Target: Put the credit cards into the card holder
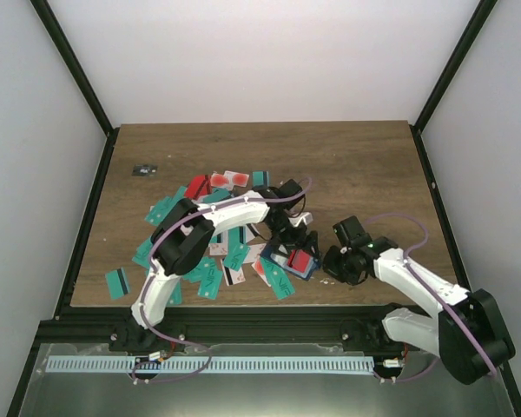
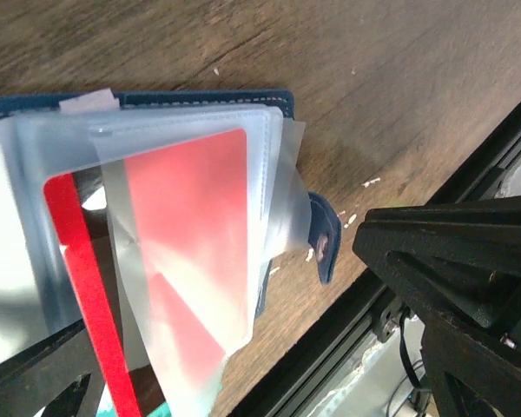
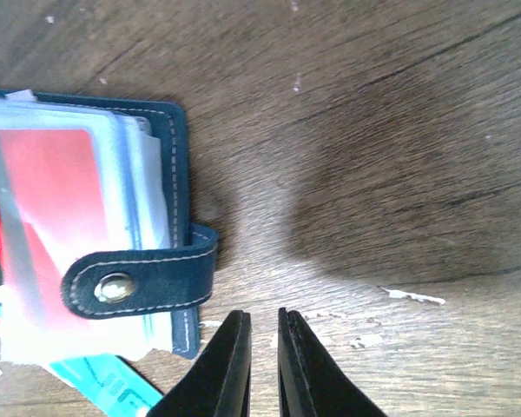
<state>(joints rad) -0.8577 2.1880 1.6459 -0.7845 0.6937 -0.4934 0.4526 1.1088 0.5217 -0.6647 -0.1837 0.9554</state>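
Navy card holder [image 3: 169, 174], likely light with slick, floppy sleeves [image 2: 273, 156], lies between the spread left fingers [image 2: 443, 261]. The near-closed, empty right fingers [image 3: 226, 373] sit beside its clasp [image 3: 139, 282]. Pinch its stitched edge.

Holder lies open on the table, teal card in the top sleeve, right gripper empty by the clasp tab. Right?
No: the card in the top sleeve is red, not teal, as the right wrist view shows. The rest holds: card holder open on the table, right gripper empty beside the clasp tab.

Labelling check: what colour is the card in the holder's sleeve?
Red card; left wrist view shows it best.
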